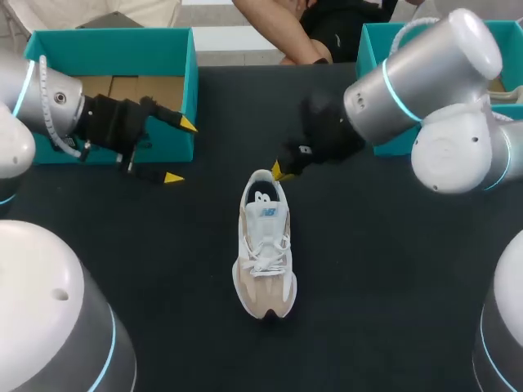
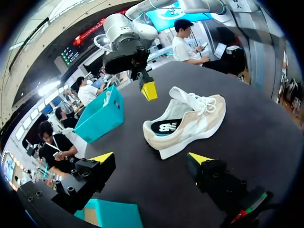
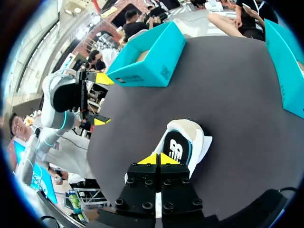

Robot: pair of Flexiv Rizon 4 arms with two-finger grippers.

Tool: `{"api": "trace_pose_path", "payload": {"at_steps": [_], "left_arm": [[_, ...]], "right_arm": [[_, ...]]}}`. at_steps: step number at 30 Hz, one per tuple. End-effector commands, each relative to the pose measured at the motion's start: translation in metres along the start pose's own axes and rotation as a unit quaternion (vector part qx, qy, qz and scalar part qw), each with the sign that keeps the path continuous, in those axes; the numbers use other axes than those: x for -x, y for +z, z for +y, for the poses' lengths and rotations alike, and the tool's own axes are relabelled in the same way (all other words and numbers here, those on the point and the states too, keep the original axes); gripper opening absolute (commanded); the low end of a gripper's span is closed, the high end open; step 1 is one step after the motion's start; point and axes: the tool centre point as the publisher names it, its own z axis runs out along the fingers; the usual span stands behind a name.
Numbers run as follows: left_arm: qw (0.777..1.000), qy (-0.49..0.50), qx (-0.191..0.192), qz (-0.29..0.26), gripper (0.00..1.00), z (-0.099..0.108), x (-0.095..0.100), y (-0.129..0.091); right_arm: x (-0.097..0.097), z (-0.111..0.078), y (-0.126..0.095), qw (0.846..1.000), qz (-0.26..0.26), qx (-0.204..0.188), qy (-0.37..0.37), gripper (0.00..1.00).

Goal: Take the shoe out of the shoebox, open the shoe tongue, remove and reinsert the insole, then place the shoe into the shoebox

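shoe (image 3: 183, 145) | heel just ahead of closed right pincer (image 3: 156, 159)

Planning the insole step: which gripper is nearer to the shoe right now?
Right. The right gripper hangs at the heel end of the shoe, fingers together. The left gripper is open, off by the left shoebox, well apart from the shoe.

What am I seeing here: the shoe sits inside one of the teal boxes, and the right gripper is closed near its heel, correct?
Not quite. The shoe stands out on the black table instead, as the head view shows. The rest holds: the right gripper is closed near its heel.
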Motion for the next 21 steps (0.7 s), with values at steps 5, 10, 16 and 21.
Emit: {"api": "trace_pose_path", "payload": {"at_steps": [5,10,16,21], "left_arm": [[0.999,-0.032,0.0,-0.012,1.0,0.012,0.003,-0.026],[0.999,-0.032,0.0,-0.012,1.0,0.012,0.003,-0.026],[0.999,-0.032,0.0,-0.012,1.0,0.012,0.003,-0.026],[0.999,-0.032,0.0,-0.012,1.0,0.012,0.003,-0.026]], "right_arm": [[-0.007,-0.002,0.011,0.983,-0.179,-0.025,0.017,0.0],[-0.007,-0.002,0.011,0.983,-0.179,-0.025,0.017,0.0],[-0.007,-0.002,0.011,0.983,-0.179,-0.025,0.017,0.0],[0.003,0.001,0.016,0.974,-0.212,-0.004,0.08,0.0]]}}
